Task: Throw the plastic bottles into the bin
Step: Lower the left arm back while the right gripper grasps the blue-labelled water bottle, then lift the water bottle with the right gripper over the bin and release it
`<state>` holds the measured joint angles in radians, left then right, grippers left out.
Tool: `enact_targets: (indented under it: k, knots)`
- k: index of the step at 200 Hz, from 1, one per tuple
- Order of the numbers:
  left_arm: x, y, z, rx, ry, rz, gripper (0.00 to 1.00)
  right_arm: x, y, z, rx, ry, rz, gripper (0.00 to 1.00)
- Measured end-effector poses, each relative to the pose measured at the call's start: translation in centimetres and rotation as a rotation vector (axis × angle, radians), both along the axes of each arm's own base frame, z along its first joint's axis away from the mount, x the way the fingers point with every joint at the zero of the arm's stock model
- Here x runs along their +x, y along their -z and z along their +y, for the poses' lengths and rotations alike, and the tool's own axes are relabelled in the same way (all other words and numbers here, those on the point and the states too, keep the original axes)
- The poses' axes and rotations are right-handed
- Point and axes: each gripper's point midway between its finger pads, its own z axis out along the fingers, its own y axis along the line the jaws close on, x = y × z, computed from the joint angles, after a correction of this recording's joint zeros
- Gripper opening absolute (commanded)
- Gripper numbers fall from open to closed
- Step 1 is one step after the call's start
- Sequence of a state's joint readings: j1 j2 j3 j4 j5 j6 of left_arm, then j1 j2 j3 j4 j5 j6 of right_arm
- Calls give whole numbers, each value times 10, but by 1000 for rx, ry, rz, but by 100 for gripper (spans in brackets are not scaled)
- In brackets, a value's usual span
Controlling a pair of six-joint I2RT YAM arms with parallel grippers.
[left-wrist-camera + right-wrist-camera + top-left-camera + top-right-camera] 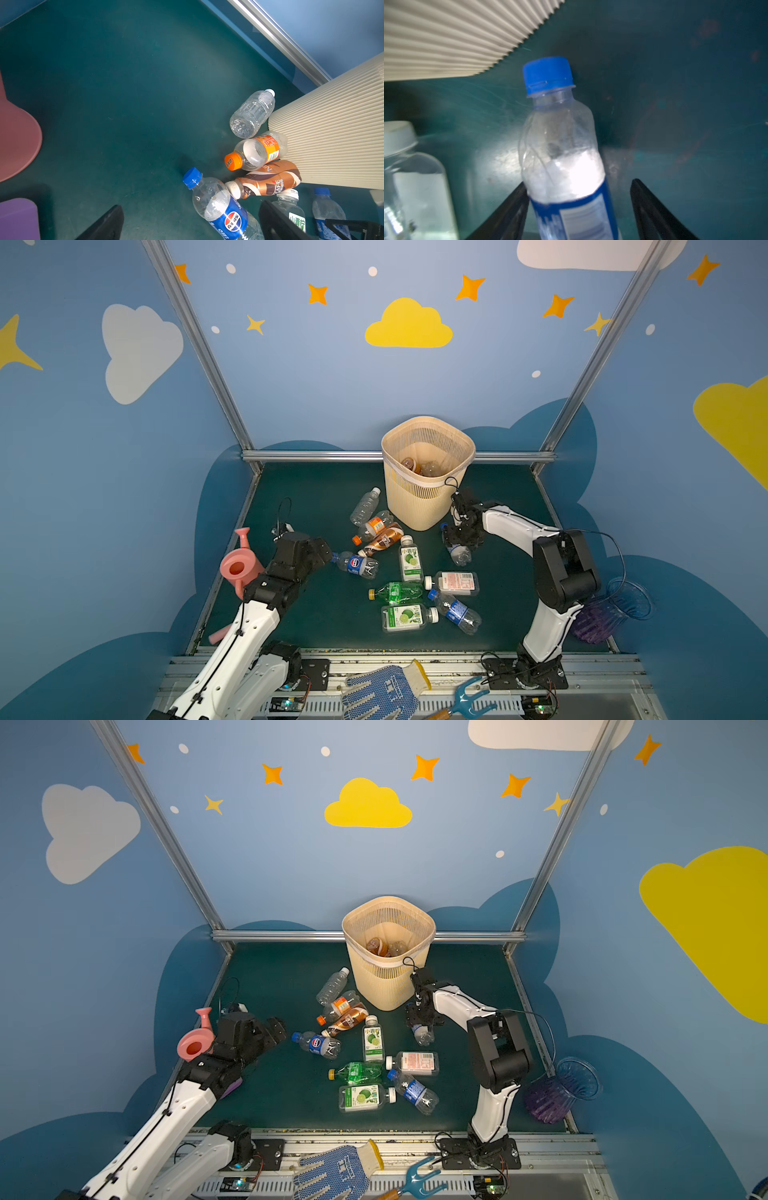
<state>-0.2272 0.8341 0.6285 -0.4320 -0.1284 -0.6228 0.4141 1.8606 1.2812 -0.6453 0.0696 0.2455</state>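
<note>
Centre crowded: bin (415,506), bottles (409,562); left mat (307,489) holds a watering can.

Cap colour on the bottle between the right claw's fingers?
Blue cap, clearest in the right wrist view.

Clear bottles (409,560) lie scattered before the upright beige bin (415,506) (some inside).

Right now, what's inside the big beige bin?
Inside the bin, in both top views, lie an amber-coloured bottle and a clear bottle. Its near side hides the rest of the bottom, so any more bottles there cannot be seen.
</note>
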Motion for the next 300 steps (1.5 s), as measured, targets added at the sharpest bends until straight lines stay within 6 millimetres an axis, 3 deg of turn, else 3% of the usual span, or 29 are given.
enact_targets:
  k: [57,86,105,118,146,166,177,202,214,227,240,261,279,291,300]
  knots:
    - [-1,4,4,-14,-12,11,100,-5,8,-4,-27,-7,40,49]
    - [-1,8,3,-23,-9,26,100,-4,6,-8,12,21,41,48]
    - [0,14,2,-34,-14,46,100,-3,-8,-21,55,69,19,47]
    - [1,18,1,-47,-21,54,100,0,-31,-36,103,119,-33,45]
    - [8,24,-3,-95,-37,53,100,17,-127,-84,223,259,-284,46]
    - [14,30,-8,-127,-42,71,100,23,-225,-121,284,341,-550,46]
    - [15,36,-11,-138,-43,98,100,20,-290,-133,323,357,-716,47]
    - [16,47,-17,-162,-28,156,100,4,-420,-137,431,331,-1037,49]
    - [17,49,-21,-176,-20,167,100,-1,-462,-129,503,293,-1131,48]
    - [17,49,-25,-195,-9,172,100,2,-490,-111,596,234,-1179,50]
    - [17,48,-28,-216,-2,169,100,18,-497,-77,673,146,-1149,59]
    - [18,47,-31,-238,2,166,100,65,-473,11,722,-56,-988,76]
    - [18,47,-32,-241,5,169,100,105,-403,67,681,-131,-782,92]
    - [16,47,-32,-239,4,171,100,113,-358,75,632,-118,-667,94]
    - [15,45,-31,-237,2,168,100,113,-334,68,585,-91,-617,96]
